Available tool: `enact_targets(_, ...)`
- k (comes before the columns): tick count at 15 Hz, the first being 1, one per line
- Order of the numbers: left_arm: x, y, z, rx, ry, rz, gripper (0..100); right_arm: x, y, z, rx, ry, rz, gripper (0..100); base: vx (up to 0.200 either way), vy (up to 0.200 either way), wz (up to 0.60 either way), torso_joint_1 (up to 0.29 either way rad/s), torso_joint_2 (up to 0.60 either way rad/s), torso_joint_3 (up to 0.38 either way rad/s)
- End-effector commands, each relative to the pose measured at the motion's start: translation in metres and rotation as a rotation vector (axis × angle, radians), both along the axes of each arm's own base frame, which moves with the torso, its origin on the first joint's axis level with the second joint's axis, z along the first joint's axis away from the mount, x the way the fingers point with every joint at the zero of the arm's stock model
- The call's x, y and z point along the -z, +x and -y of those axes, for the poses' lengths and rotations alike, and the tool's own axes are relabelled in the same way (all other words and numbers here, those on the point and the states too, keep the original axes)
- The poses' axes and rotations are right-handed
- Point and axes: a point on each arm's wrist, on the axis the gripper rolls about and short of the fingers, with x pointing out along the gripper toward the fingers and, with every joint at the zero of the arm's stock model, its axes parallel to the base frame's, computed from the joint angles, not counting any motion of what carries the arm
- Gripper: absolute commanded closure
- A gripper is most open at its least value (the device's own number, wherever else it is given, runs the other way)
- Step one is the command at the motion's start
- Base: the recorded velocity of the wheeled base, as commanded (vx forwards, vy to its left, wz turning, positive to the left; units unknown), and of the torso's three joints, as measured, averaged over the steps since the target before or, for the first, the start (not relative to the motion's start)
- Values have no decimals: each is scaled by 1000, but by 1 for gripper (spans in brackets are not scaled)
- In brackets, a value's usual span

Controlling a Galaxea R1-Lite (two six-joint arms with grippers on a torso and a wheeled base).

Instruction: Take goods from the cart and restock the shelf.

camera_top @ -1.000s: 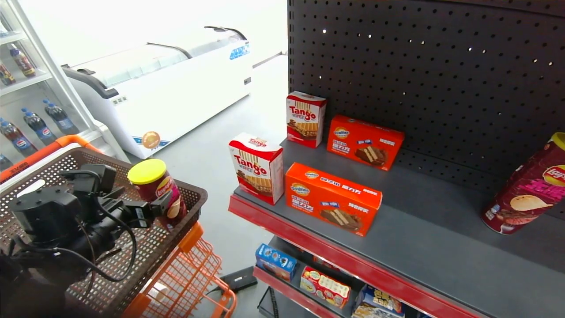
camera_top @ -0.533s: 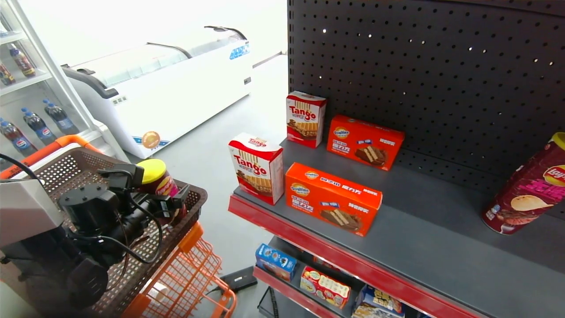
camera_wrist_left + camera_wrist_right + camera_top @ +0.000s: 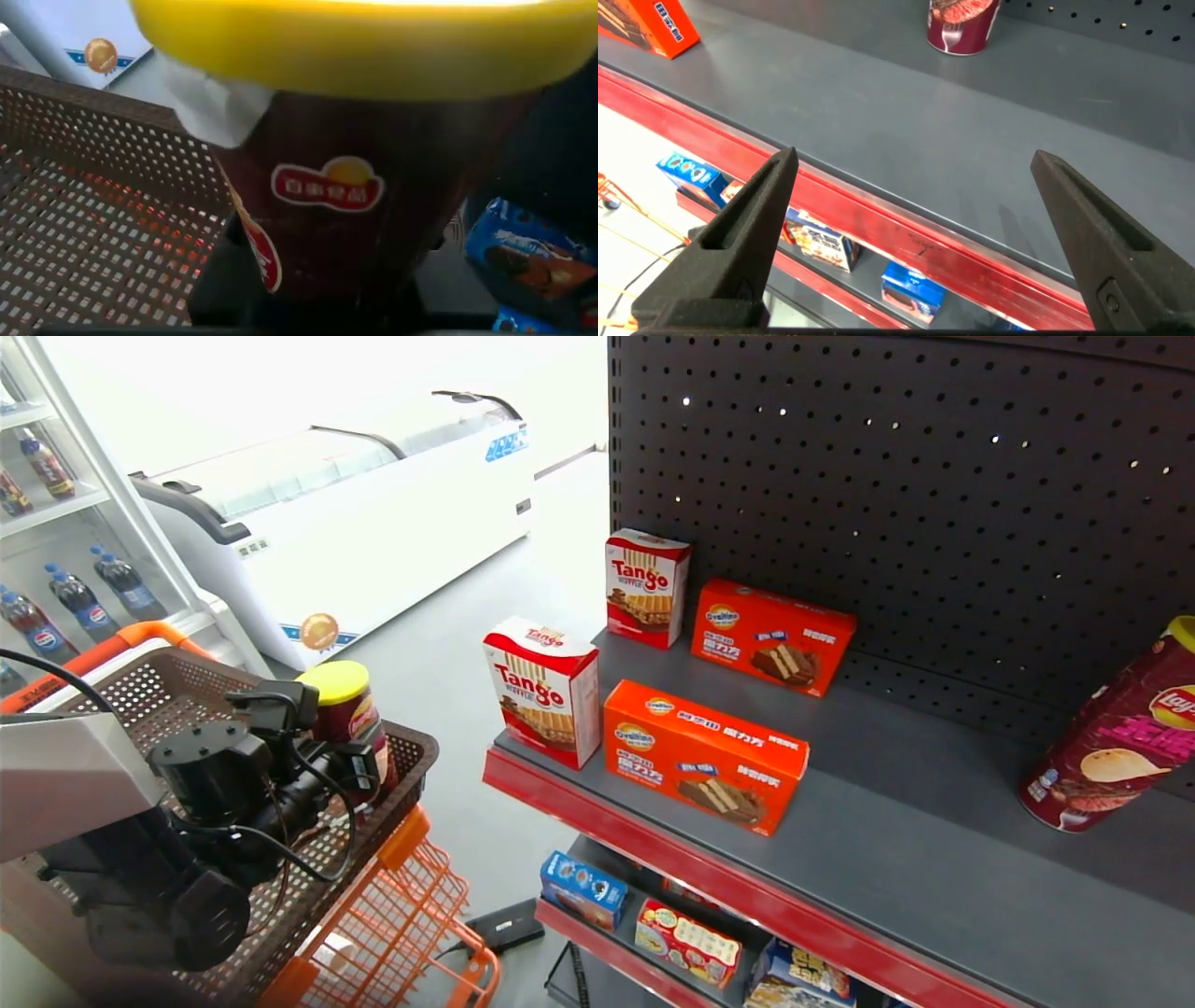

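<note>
My left gripper (image 3: 322, 739) is shut on a dark red chips can (image 3: 359, 719) with a yellow lid, held nearly upright in the far right corner of the cart's brown basket (image 3: 411, 747). In the left wrist view the can (image 3: 364, 187) sits close up, with the basket mesh (image 3: 93, 215) behind it. The grey shelf (image 3: 896, 840) holds two Tango boxes (image 3: 543, 691), two orange boxes (image 3: 702, 754) and a tilted chips can (image 3: 1111, 747) at the far right. My right gripper (image 3: 915, 247) hangs open over the shelf's red front edge (image 3: 906, 233), with nothing between its fingers.
A black pegboard (image 3: 887, 476) backs the shelf. Bare shelf space lies between the orange boxes and the far can. Lower shelves hold snack boxes (image 3: 686, 943). A white chest freezer (image 3: 355, 513) and a drinks fridge (image 3: 56, 569) stand beyond the cart.
My left arm has swung to the right and a little farther forward over the basket, and its gripper has just closed on the can, which now stands more upright. The shelf goods have not moved.
</note>
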Motion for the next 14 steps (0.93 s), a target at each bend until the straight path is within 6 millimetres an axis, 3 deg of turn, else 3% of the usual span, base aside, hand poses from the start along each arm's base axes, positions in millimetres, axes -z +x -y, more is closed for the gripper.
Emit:
enact_targets(1, -17, -5, 6, 6, 2, 49, 100, 0, 0, 0, 0, 0, -1, 0, 0, 0, 0, 0, 0, 0)
enact_targets(4, -69, -22, 6, 1, 30, 179, 100, 0, 0, 0, 0, 0, -1, 0, 0, 0, 0, 0, 0, 0)
enact_targets(5, -77, -29, 7, 6, 31, 179, 100, 0, 0, 0, 0, 0, 1, 0, 0, 0, 0, 0, 0, 0)
enact_targets(6, -109, -55, 9, 28, 33, 203, 100, 0, 0, 0, 0, 0, 1, 0, 0, 0, 0, 0, 0, 0)
enact_targets(7, -122, -64, 11, 40, 35, 246, 100, 0, 0, 0, 0, 0, 1, 0, 0, 0, 0, 0, 0, 0)
enact_targets(10, -140, -83, 19, 86, 32, 300, 100, 0, 0, 0, -1, 0, 1, 0, 0, 0, 0, 0, 0, 0)
enact_targets(12, -135, -89, 26, 129, 30, 284, 100, 0, 0, 0, -1, 0, 1, 0, 0, 0, 0, 0, 0, 0)
enact_targets(14, -134, -112, 52, 383, 19, 274, 100, 0, 0, 0, 0, 0, -1, 0, 0, 0, 0, 0, 0, 0)
